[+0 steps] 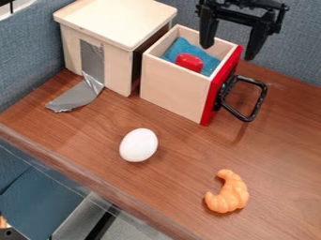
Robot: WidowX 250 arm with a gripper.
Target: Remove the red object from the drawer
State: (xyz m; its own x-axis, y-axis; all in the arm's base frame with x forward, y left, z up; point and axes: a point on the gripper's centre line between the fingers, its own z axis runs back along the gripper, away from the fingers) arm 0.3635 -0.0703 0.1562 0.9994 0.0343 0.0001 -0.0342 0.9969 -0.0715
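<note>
My gripper (pixel 228 47) hangs at the top right, above the front end of the pulled-out drawer, its two black fingers spread wide apart with nothing between them. The wooden drawer (pixel 173 92) has a red front and a black handle on its right side. Inside it, a red object (pixel 189 62) rests against a blue cloth-like item (pixel 183 48). The red object is lower and to the left of my fingers, and they do not touch it.
A wooden box (pixel 117 28) with a strip of grey tape stands left of the drawer. The black handle (pixel 251 109) juts out rightward. A white egg (pixel 138 145) and an orange croissant (pixel 227 192) lie nearer the table's front edge (pixel 81 174).
</note>
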